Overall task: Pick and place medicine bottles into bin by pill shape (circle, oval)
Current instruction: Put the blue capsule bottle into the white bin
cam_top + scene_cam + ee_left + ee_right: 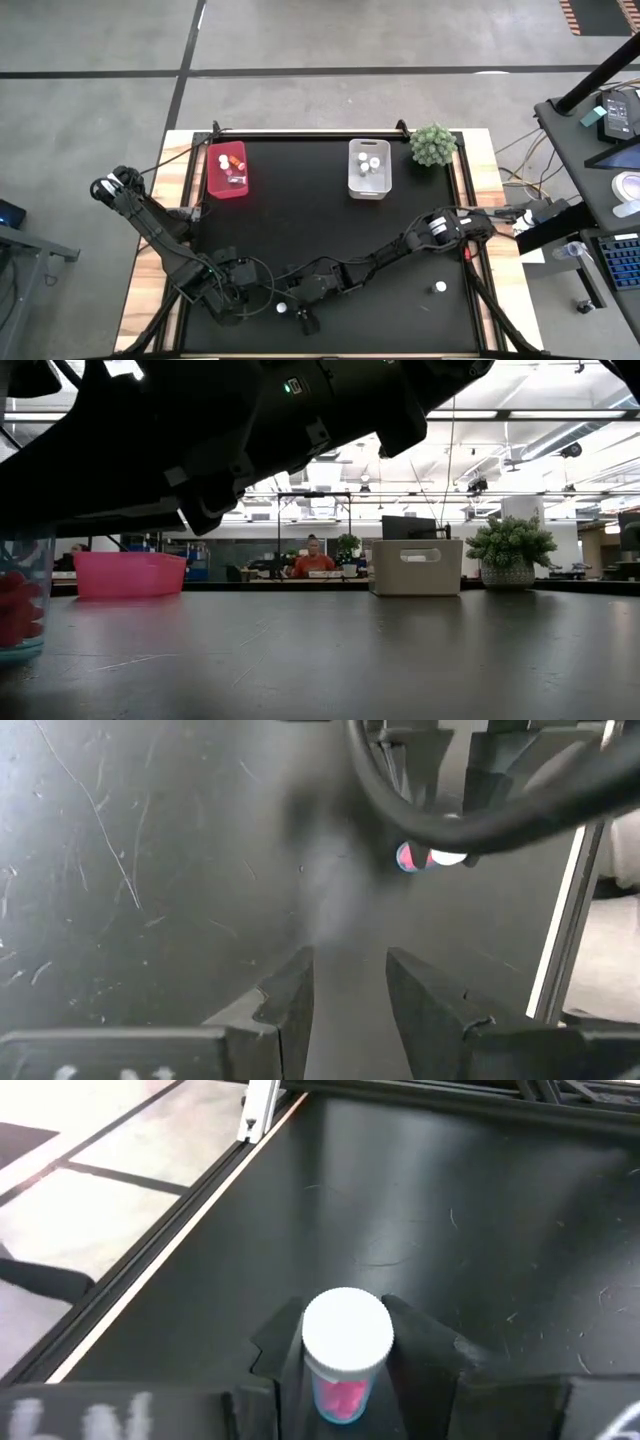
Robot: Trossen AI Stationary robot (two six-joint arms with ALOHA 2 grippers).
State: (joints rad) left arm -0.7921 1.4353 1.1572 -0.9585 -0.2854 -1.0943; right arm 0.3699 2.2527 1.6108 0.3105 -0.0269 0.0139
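A medicine bottle (345, 1355), clear with pink pills and a white cap, stands upright near the table's front edge (283, 308). My right gripper (345, 1365) reaches across the table to it and is shut on it. The same bottle shows at the low view's left edge (20, 600). My left gripper (345, 990) hovers just left of it (245, 285), open and with nothing between its fingers. In its wrist view the bottle (430, 855) lies ahead, behind the right arm's cable. Another medicine bottle (440, 287) stands alone at the near right. My right gripper pinches the bottle's clear body just under the white cap (335, 1380), one finger (285, 1345) on each side. The fingers come nearly level, slanting slightly down, from the table's right. The bottle stands upright, its base on the table (18, 655).
A pink bin (227, 170) at the far left and a white bin (368, 168) at the far middle each hold several bottles. A green spiky plant ball (433, 145) sits at the far right corner. People sit at desks beyond the table.
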